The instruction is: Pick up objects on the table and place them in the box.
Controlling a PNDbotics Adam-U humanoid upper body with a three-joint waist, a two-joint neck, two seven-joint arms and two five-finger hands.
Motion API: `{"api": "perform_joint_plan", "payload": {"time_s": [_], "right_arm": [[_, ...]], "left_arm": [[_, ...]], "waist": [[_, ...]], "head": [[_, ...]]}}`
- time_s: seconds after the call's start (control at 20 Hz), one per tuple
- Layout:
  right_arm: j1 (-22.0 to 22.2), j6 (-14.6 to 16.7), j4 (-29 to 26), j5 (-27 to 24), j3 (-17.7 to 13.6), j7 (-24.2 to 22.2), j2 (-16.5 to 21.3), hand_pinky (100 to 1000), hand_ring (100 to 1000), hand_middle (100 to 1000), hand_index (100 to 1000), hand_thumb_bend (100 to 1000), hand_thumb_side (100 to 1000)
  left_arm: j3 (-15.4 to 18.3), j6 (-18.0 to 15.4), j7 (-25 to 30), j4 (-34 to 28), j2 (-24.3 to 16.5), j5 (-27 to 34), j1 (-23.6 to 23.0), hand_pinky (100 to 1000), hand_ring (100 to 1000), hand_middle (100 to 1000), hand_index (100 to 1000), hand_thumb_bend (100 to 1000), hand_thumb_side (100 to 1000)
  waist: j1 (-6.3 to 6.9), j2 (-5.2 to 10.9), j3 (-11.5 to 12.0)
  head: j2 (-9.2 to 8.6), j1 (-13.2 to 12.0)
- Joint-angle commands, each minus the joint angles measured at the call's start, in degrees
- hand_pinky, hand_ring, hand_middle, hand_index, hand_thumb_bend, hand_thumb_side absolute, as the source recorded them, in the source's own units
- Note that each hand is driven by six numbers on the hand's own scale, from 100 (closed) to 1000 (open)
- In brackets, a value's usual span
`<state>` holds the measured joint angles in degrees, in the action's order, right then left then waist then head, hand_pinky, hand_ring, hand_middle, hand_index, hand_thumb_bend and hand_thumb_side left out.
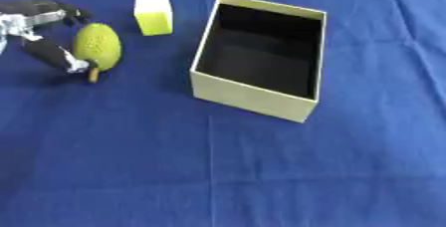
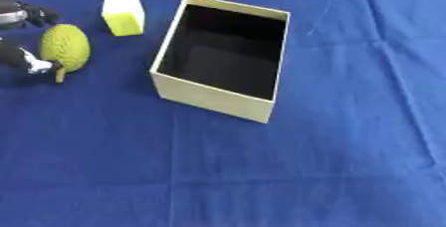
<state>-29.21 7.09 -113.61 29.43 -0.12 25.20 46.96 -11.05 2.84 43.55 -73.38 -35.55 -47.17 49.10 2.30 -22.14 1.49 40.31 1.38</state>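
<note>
A bumpy green fruit [image 1: 97,46] with a short brown stalk is at the left edge of the blue tablecloth [image 1: 261,171], the fingers and thumb of the left hand [image 1: 39,32] being curled around its left side. A small yellow-green block [image 1: 153,12] is seen just beyond the fruit, apart from it, and the open box [image 1: 253,97], dark inside, is set to the right of both; nothing can be made out inside it

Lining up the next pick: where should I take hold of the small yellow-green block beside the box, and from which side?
Take the yellow-green block across its two broad faces, coming from above. It stands upright and free, apart from the box and the bumpy green fruit that the left hand fingers already bracket.
</note>
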Motion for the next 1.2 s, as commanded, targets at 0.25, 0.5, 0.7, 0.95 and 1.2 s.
{"api": "perform_joint_plan", "payload": {"time_s": [0.25, 0.5, 0.7, 0.95, 1.2], "right_arm": [[-0.2, 0.2, -1.0, -0.9, -0.7, 0.2, 0.7, 839, 774, 765, 801, 175, 623], [0.1, 0.2, -1.0, -1.2, -0.8, 0.4, 0.6, 838, 773, 763, 801, 173, 624], [0.5, 0.0, -1.0, -1.3, -1.1, 0.7, 0.6, 838, 772, 762, 801, 170, 627], [1.0, -0.3, -1.0, -1.3, -1.4, 0.9, 0.6, 839, 772, 760, 801, 166, 630], [1.0, -0.3, -1.0, -1.2, -1.5, 1.1, 0.9, 838, 773, 760, 802, 169, 627]], "left_arm": [[0.5, -1.9, -0.7, 2.9, 0.4, -3.3, 1.7, 822, 814, 769, 952, 437, 332], [0.8, -1.7, -7.9, 2.0, 0.7, -6.2, 1.7, 684, 651, 593, 810, 254, 232], [0.9, -0.7, -12.8, -0.3, 0.5, -6.8, 1.2, 648, 624, 590, 796, 100, 174], [1.5, 0.3, -12.4, -9.4, -0.7, -4.4, 0.5, 622, 605, 571, 775, 100, 186], [1.6, 0.7, -10.1, -20.9, -1.3, -2.0, 2.1, 621, 602, 564, 769, 100, 213]], "waist": [[-0.22, 1.00, -0.2], [-0.24, 1.05, -0.2], [-0.26, 1.08, -0.2], [-0.16, 1.16, 0.0], [-0.06, 1.51, 0.3]], "head": [[-0.31, -0.2], [-0.23, -0.1], [-0.03, 0.1], [0.29, 0.6], [0.70, 1.4]]}}
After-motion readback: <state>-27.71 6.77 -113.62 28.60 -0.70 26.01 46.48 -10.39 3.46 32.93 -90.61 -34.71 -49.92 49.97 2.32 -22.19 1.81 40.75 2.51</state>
